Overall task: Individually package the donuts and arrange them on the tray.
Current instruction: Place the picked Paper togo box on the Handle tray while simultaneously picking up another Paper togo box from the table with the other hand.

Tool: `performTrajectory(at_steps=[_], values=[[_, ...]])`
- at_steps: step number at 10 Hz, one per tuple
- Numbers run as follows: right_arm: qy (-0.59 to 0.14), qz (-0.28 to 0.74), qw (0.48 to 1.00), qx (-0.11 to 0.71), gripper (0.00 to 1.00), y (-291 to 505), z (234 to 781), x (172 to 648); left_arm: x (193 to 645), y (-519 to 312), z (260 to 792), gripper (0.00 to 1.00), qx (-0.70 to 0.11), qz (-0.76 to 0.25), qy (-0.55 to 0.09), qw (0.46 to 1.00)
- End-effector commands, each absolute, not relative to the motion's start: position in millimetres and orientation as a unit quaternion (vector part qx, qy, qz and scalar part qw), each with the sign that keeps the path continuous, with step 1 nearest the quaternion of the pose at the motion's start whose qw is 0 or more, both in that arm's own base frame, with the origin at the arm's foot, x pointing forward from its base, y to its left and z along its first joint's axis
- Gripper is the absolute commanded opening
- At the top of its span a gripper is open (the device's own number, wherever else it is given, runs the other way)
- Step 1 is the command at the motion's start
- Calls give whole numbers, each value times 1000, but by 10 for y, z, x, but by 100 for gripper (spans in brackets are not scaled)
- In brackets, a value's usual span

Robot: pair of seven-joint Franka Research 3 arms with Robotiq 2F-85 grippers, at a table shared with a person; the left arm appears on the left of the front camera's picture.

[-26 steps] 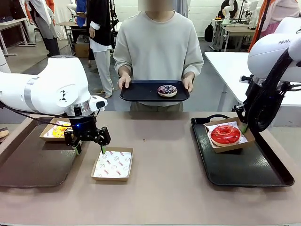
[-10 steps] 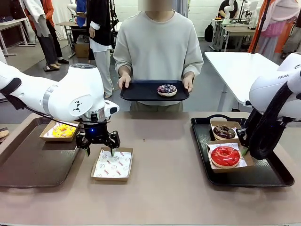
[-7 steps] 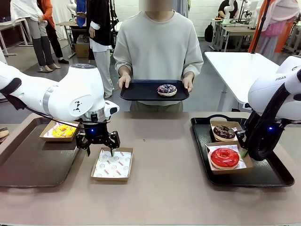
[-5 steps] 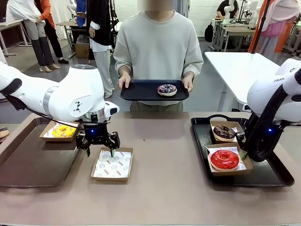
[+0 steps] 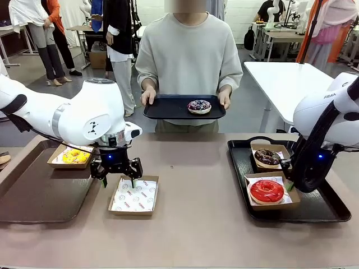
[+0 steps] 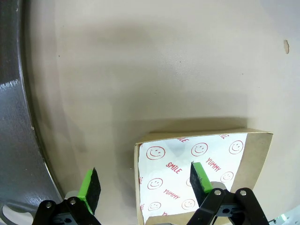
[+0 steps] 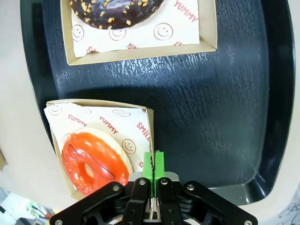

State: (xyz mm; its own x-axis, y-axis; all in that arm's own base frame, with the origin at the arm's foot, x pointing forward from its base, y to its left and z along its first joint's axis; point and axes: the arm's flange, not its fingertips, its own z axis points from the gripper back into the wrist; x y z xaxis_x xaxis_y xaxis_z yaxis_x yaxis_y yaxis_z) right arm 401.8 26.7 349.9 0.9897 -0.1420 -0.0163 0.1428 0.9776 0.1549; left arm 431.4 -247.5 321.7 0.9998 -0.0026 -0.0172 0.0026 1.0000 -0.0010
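Note:
Three donuts lie in paper-lined cardboard boxes. The yellow donut [image 5: 73, 156] is on the brown tray [image 5: 33, 196]. The chocolate donut [image 5: 267, 156] [image 7: 117, 11] and the red donut [image 5: 267, 190] [image 7: 93, 161] are on the black tray [image 5: 314, 210] [image 7: 211, 93]. My right gripper [image 5: 290, 185] [image 7: 153, 165] is shut on the side wall of the red donut's box [image 7: 149, 129]. My left gripper [image 5: 118, 180] [image 6: 145, 184] hangs open over the left wall of an empty box [image 5: 133, 195] [image 6: 173, 159], one finger on either side. The sprinkled donut [image 5: 199, 106] lies on a tray the person holds.
The person stands at the far side holding a small black tray [image 5: 162, 109] with both hands above the table's edge. Bare tabletop [image 5: 196, 168] lies between the two big trays. A white table [image 5: 280, 78] stands behind on the right.
My right gripper has set the red donut's box down in front of the chocolate one and eased it nearer. The left gripper moved right over the empty box, then held still.

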Motion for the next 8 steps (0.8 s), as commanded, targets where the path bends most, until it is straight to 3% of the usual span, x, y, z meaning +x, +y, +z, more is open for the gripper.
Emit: performTrajectory(at_steps=[1, 8], values=[[-3, -57, 995, 80, 1, 242, 3493, 4084, 4358, -2539, 3198, 100, 20, 5, 9, 1000], [17, -42, 999, 20, 1, 368, 3510, 4203, 4359, -2519, 3171, 100, 21, 3, 11, 1000]])
